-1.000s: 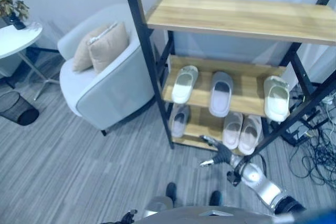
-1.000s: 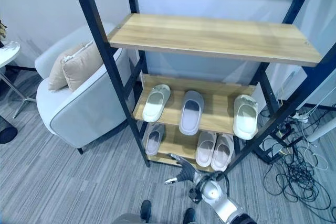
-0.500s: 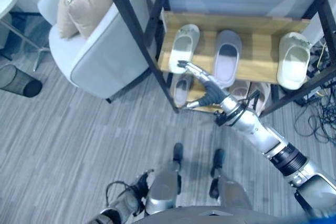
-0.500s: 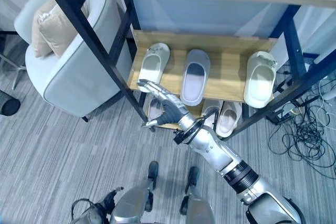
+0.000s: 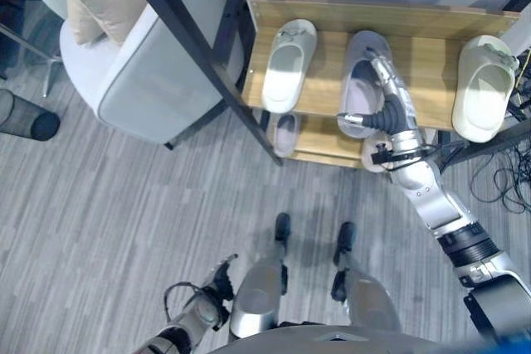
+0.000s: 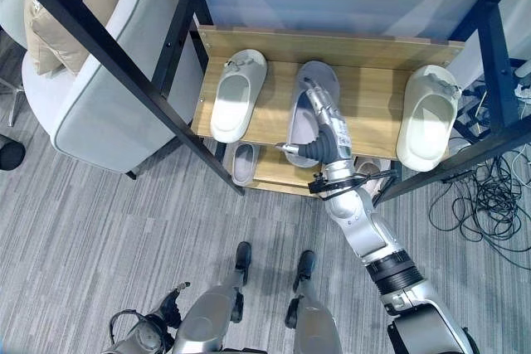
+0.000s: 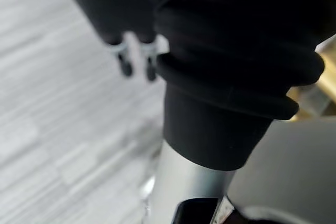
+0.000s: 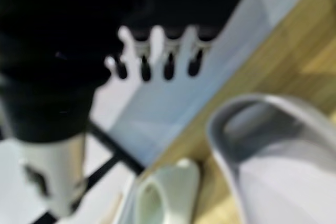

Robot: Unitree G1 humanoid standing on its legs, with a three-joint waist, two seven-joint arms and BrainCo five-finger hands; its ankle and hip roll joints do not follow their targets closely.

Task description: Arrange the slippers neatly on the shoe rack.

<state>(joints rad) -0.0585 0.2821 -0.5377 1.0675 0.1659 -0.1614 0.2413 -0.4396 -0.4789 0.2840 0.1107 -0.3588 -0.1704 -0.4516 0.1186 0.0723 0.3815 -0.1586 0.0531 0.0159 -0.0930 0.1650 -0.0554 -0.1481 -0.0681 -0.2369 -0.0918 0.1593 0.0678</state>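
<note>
Left eye view: my right hand [image 5: 387,99] is stretched out over the grey slipper [image 5: 359,80] in the middle of the shoe rack's [image 5: 419,57] middle shelf. The fingers look straight and spread along the slipper's length, thumb out to the side near its heel; I cannot tell if they touch it. A white slipper [image 5: 287,64] lies to the left, another white slipper [image 5: 483,87] sits at the far right, well apart from its mate. On the lower shelf I see one small slipper [image 5: 284,133] at the left and another partly hidden behind my right arm. My left hand [image 5: 217,275] hangs low by the floor; its fingers I cannot read.

Right eye view: same layout. The hand [image 6: 323,126] lies lengthwise over the grey slipper [image 6: 309,105], with the white ones [image 6: 236,94] and [image 6: 426,114] either side. An armchair [image 6: 91,105] stands just beside the rack's left post.

Left wrist view: the dark cover and floor, nothing of use for the fingers.

Right wrist view: fingers [image 8: 144,61] in a straight row, holding nothing; the grey slipper's [image 8: 278,145] opening is below them, the white one [image 8: 160,195] beyond.

Risks, my judgement: with an unclosed hand pressing flat, a push could skid the grey slipper off the shelf's front edge or twist it crooked. Sliding left may knock the white slipper. The forearm passes close to the front rail and could catch it.
</note>
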